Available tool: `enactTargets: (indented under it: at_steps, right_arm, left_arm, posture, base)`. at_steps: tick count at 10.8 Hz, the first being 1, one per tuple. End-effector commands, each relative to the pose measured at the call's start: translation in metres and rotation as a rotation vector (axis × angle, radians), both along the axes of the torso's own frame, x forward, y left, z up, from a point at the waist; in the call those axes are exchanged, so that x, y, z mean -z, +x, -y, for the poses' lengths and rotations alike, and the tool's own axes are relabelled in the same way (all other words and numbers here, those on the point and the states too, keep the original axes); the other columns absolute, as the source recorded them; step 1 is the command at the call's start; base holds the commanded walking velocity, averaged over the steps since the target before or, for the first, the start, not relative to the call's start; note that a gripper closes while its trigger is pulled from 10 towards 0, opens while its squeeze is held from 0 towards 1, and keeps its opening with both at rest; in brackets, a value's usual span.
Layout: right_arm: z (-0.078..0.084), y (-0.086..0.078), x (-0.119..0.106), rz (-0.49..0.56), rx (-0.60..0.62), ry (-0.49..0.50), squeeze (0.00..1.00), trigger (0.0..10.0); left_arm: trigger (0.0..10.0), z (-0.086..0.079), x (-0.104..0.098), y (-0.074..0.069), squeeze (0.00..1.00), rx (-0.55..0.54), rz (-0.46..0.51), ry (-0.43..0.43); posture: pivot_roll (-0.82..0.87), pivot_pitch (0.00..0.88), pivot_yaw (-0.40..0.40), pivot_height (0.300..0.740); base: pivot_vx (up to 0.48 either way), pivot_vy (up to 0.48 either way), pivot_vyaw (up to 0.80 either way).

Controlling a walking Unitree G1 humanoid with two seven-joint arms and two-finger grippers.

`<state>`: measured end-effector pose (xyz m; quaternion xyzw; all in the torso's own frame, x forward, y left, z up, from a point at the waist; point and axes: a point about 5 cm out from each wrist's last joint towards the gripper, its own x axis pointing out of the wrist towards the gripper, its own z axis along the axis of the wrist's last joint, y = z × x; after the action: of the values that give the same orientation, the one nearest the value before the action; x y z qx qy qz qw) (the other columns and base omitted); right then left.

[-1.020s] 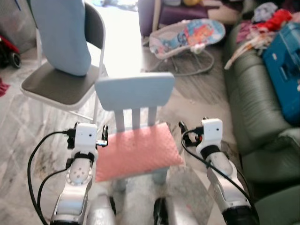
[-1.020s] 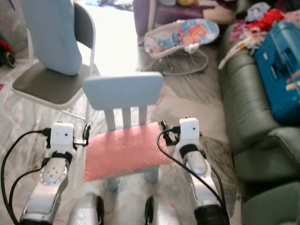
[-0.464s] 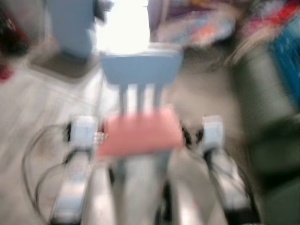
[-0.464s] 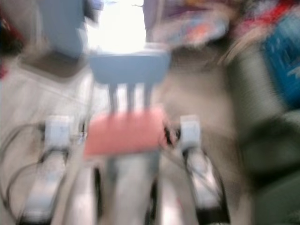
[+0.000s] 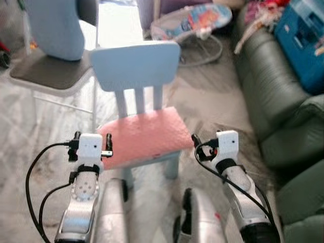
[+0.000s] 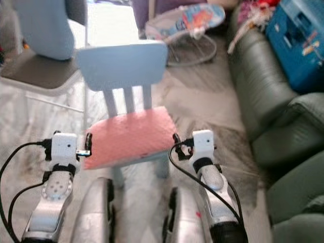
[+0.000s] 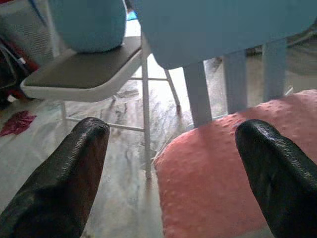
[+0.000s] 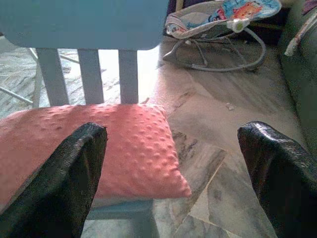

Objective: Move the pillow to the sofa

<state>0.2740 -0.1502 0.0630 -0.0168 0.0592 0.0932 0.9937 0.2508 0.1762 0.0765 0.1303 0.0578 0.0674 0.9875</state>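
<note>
The pink pillow (image 5: pixel 143 136) lies flat on the small blue chair (image 5: pixel 135 66) — dead ahead at 12 o'clock. Left gripper (image 7: pixel 168 163) and right gripper (image 8: pixel 173 168) flank it, jaws spread wide, holding nothing. The green sofa (image 5: pixel 263 101) sits at 2 o'clock.

Both silver arms reach forward, level with each other and well apart. The left end effector (image 7: pixel 171 163) has its black fingers (image 7: pixel 59 183) spread wide, empty. The right end effector (image 8: pixel 173 168) is likewise spread, holding nothing.
</note>
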Motion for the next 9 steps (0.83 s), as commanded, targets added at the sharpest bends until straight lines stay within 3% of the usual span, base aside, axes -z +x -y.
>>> enactTargets:
  at_steps: [1,3,7,9]
  right_arm:
    - [-0.0009,-0.0001,0.0002,0.0,-0.009,0.007,0.0,10.0]
    - [-0.0011,-0.0006,0.0003,-0.001,-0.011,0.01,0.0,10.0]
    - [-0.0044,-0.0025,0.0021,-0.013,-0.036,0.02,0.0,10.0]
    - [-0.0069,-0.004,0.0021,-0.011,-0.048,0.03,0.0,10.0]
  left_arm:
    - [10.0,-0.0011,-0.0001,-0.0006,0.0,0.004,-0.001,0.012]
    - [10.0,-0.0009,-0.0002,-0.0005,0.0,0.004,-0.002,0.014]
    - [10.0,-0.0002,-0.0002,0.0009,0.0,0.004,-0.001,0.021]
    - [10.0,0.0001,0.0003,0.0007,0.0,0.002,-0.004,0.02]
  posture:
    - [0.05,0.143,-0.079,0.614]
    - [0.05,0.144,-0.079,0.579]
    - [0.04,0.145,-0.078,0.579]
    - [0.04,0.147,-0.079,0.55]
  base:
    - [0.0,0.0,0.0]
    - [0.0,0.0,0.0]
    - [0.0,0.0,0.0]
    - [0.0,0.0,0.0]
